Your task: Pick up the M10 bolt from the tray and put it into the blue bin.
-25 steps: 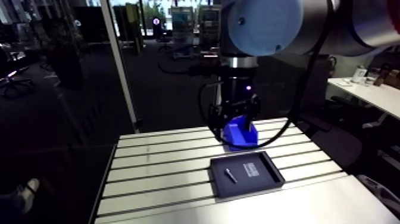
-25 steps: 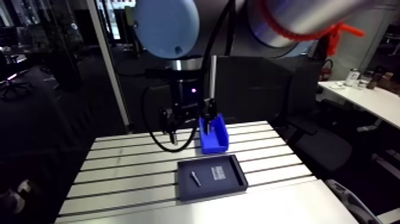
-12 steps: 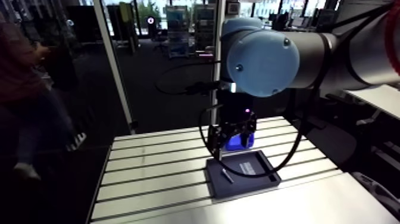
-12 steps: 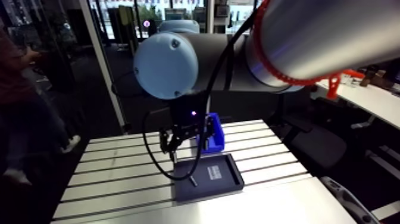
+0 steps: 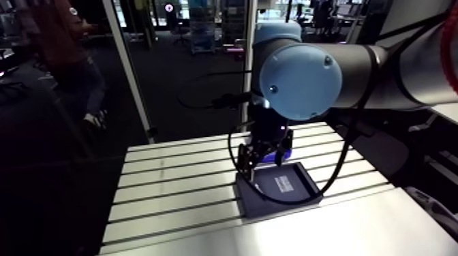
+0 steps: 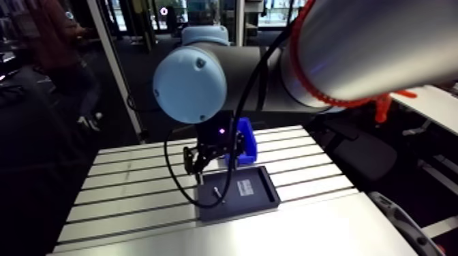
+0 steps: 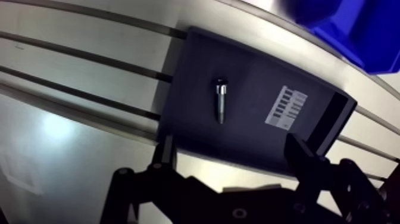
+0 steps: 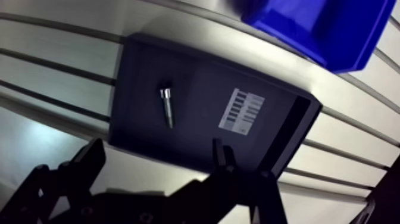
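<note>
A small steel bolt (image 7: 221,100) lies alone on the floor of a dark, shallow tray (image 7: 253,71), beside a white barcode label (image 7: 286,106). In the wrist view my gripper (image 7: 235,156) hovers above the tray's edge, open, with nothing between its black fingers (image 7: 166,150). The bolt lies ahead of the fingers, closer to one of them. Beyond the tray's far side stands the blue bin (image 8: 324,24). The arm view shows the gripper (image 6: 206,168) hanging over the tray (image 6: 253,197), with the bin (image 6: 244,135) partly hidden behind the wrist.
The tray and bin rest on the slotted aluminium table (image 5: 170,178), and a smooth plate (image 5: 286,235) runs along its front edge. A person (image 5: 65,41) stands beyond the table's far left corner, behind an upright post (image 5: 126,75).
The gripper has shifted from beside the blue bin to above the tray, and the arm view has shifted only slightly. The person in the background has stepped farther away.
</note>
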Robot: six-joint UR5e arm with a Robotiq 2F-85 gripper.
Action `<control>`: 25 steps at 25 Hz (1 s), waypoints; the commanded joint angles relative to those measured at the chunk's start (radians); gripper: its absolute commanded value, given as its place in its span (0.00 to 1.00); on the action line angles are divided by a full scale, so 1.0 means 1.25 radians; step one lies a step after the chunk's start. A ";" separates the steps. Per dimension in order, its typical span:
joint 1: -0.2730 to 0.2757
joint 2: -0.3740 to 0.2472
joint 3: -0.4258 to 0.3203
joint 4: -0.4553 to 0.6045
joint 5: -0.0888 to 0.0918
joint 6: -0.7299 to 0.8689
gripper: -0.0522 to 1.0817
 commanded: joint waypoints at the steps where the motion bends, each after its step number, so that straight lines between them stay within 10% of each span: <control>1: -0.001 0.029 0.013 -0.031 -0.001 -0.009 0.17; 25: -0.005 0.090 0.024 -0.090 -0.003 -0.010 0.45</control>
